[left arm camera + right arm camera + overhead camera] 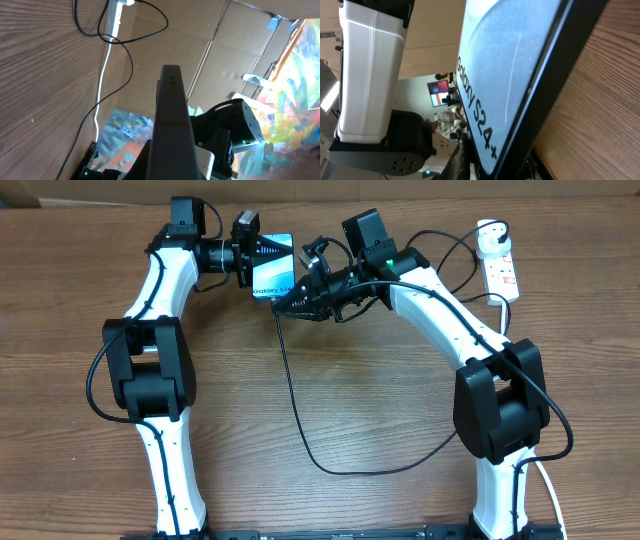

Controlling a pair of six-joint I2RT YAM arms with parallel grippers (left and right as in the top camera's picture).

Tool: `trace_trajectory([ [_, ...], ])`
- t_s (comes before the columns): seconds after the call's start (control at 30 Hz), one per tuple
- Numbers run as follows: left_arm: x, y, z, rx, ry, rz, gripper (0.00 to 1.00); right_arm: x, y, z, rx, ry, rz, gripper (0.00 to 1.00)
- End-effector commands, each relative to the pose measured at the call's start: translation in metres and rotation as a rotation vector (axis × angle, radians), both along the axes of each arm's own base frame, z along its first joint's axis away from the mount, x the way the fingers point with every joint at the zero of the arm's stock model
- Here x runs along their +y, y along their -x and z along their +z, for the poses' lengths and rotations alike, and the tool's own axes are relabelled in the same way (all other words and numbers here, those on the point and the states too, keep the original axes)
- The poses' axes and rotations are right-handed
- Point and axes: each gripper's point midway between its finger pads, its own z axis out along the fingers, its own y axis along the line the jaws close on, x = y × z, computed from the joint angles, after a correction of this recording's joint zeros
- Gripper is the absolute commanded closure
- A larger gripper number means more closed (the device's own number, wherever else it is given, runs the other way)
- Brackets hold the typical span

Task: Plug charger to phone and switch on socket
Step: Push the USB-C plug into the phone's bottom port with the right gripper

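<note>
both arms bent inward, l claw (264, 258) clamped on phone (279, 276), r claw (298, 300) just beside it, grip unclear.

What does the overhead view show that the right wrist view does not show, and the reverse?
Only the overhead view shows the socket and the charger cable looping over the table. Only the right wrist view shows a room behind the phone, and the phone's dark edge from close. Both show the phone's light blue screen, its "Galaxy S24" print and the wooden table.
</note>
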Motion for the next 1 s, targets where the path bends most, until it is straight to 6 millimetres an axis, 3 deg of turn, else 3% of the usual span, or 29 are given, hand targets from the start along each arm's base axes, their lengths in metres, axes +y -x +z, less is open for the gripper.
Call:
trace_trajectory([
  [0.0, -0.004, 0.006, 0.038, -0.077, 0.041, -0.033, 0.96, -0.003, 0.000, 0.004, -0.009, 0.007, -0.012, 0.96],
  [0.97, -0.004, 0.006, 0.038, -0.088, 0.041, -0.034, 0.96, -0.014, -0.011, 0.001, 0.002, 0.023, -0.051, 0.96],
])
